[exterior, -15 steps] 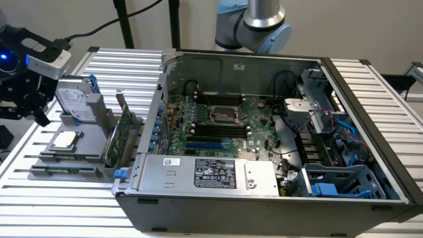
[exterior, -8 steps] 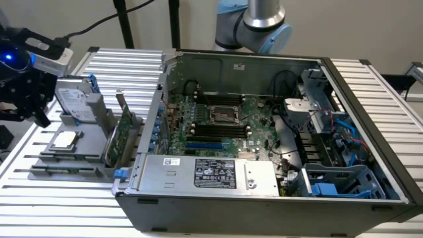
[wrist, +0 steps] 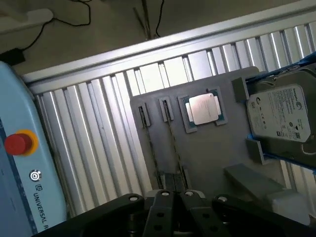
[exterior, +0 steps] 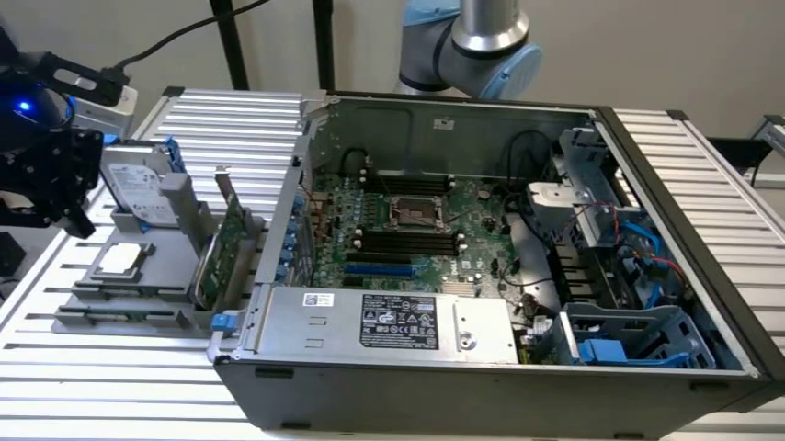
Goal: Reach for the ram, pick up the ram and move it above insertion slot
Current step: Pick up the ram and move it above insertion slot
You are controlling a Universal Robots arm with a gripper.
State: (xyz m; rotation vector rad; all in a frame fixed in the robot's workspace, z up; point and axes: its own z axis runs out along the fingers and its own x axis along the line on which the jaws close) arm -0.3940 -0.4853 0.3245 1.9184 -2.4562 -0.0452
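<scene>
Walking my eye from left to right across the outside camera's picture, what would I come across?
Hard drive → green card standing on edge → motherboard → blue cables.

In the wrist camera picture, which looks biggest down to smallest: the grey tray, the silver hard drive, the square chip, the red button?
1. grey tray
2. silver hard drive
3. square chip
4. red button
The chip and button look close in size, and the button may sit nearer the camera.
</scene>
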